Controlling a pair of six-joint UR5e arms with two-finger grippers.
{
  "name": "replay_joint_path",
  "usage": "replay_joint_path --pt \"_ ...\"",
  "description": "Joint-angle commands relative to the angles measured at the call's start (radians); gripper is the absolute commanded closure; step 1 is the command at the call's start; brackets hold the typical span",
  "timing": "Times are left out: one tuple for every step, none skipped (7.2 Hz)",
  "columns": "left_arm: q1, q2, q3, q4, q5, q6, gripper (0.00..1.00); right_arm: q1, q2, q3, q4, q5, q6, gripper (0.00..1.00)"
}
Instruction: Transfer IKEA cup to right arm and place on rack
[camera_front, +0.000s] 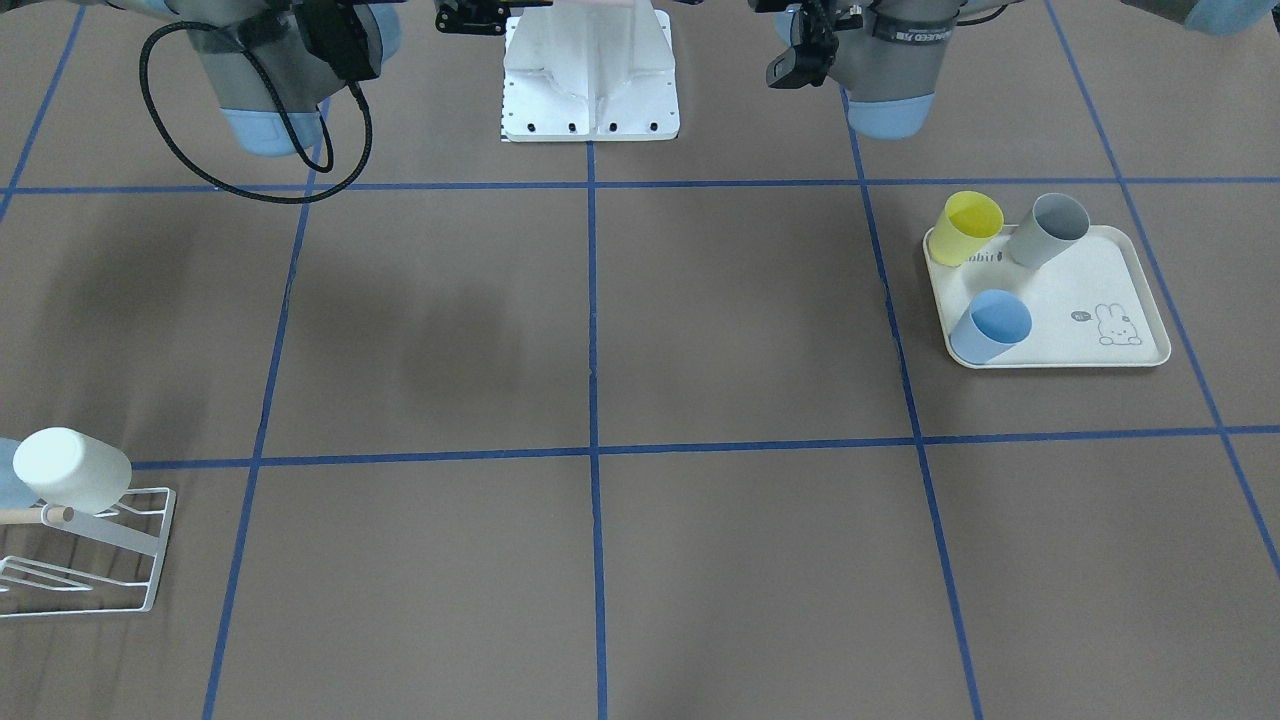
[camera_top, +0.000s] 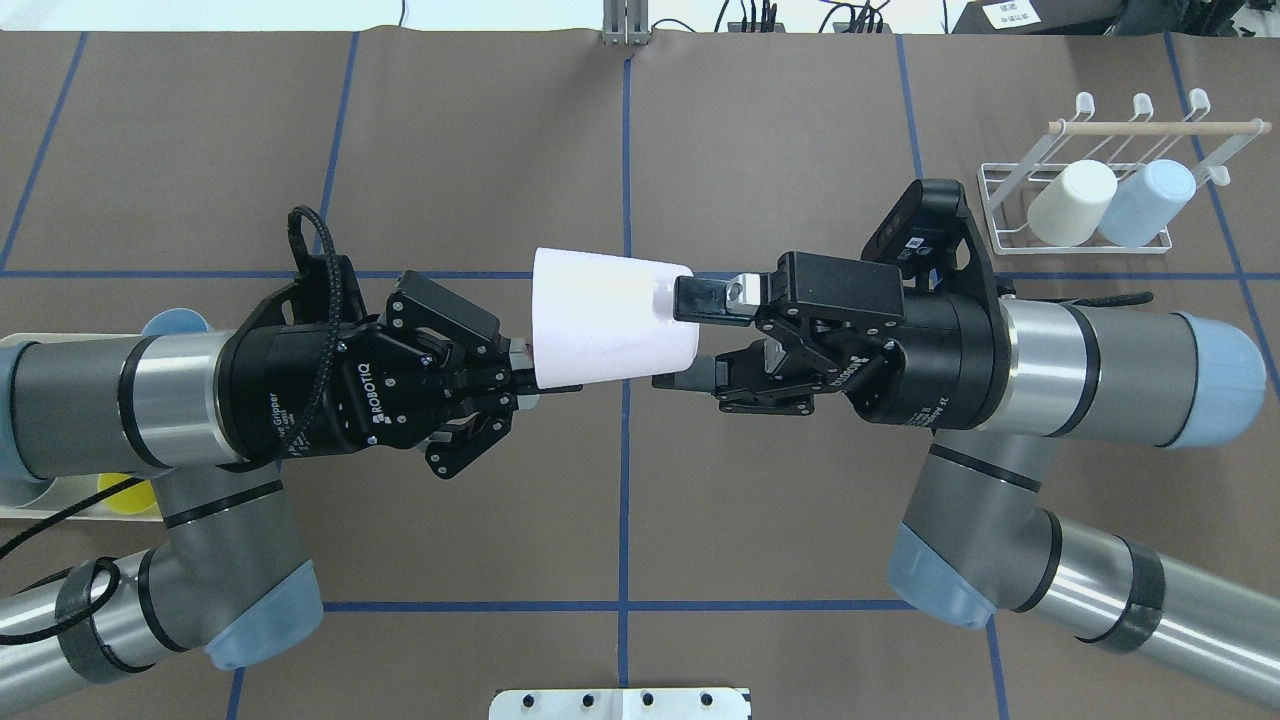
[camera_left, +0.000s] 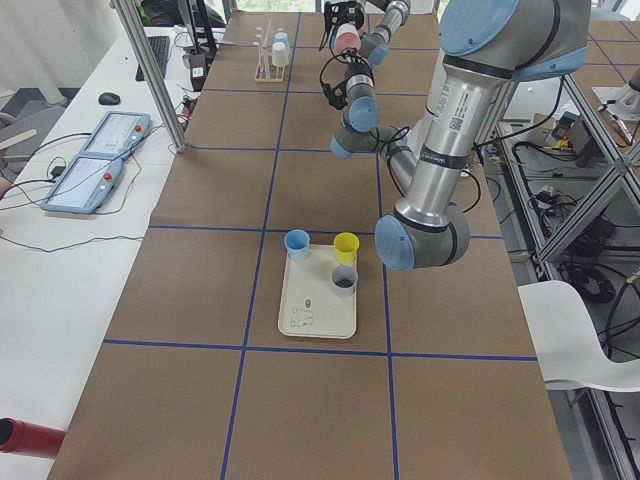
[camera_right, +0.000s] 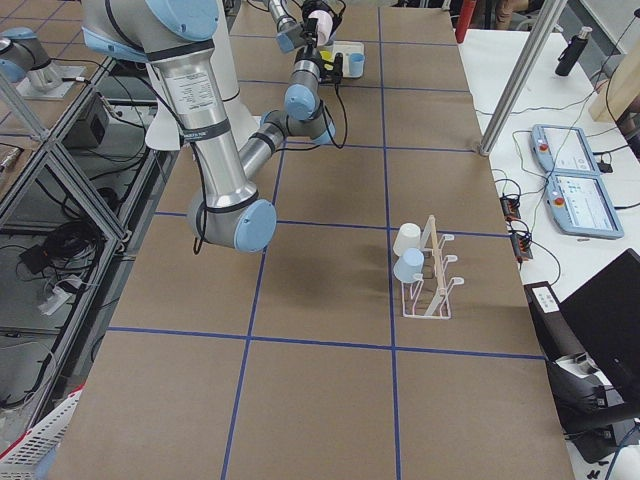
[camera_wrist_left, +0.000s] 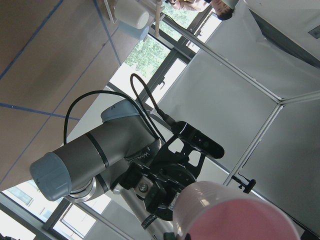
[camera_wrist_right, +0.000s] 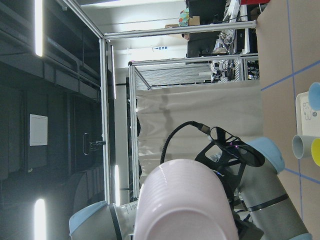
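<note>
White capitals reading "ROBOTIQ" run along the body of the left black two-finger gripper (camera_top: 532, 368). Beside them, nearer the wrist, smaller white print includes the word "Gripper". The right black two-finger gripper (camera_top: 693, 338) bears the same "ROBOTIQ" mark, upside down as seen from overhead, with "2F" starting a smaller line by its wrist.

On the cream rectangular plastic tray (camera_front: 1130, 290), at the table's left side, grey letters "abbi" and one more letter show beside the yellow plastic cup (camera_front: 968, 225), which hides the word's start. The small speech bubble (camera_front: 1080, 317) near the tray's rabbit drawing (camera_front: 1117, 325) is too small to read.

A dark band (camera_front: 905, 33) round the grey tubular left arm (camera_front: 890, 75) carries white capitals, only partly legible.
</note>
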Motion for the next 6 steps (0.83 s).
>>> replay_joint_path --pt "0.011 -0.004 -0.001 0.000 0.000 0.000 1.00 -0.001 -0.001 -0.006 0.000 0.000 0.000 0.05" --pt "0.012 -0.004 0.002 0.000 0.000 0.000 1.00 0.000 -0.001 -0.008 0.000 -0.003 0.000 0.05" --pt "0.012 -0.002 0.002 0.000 -0.002 0.000 1.00 -0.001 -0.001 -0.008 -0.001 -0.014 0.000 0.05" --pt "0.012 -0.002 0.001 0.000 -0.002 0.000 1.00 0.000 -0.001 -0.008 0.000 -0.014 0.000 0.05" --pt "0.012 -0.002 0.001 0.000 -0.002 0.000 1.00 0.001 0.001 -0.008 0.000 -0.015 0.000 0.15" --pt "0.012 -0.004 0.002 0.000 -0.002 0.000 1.00 0.001 -0.001 -0.008 0.000 -0.015 0.000 0.38"
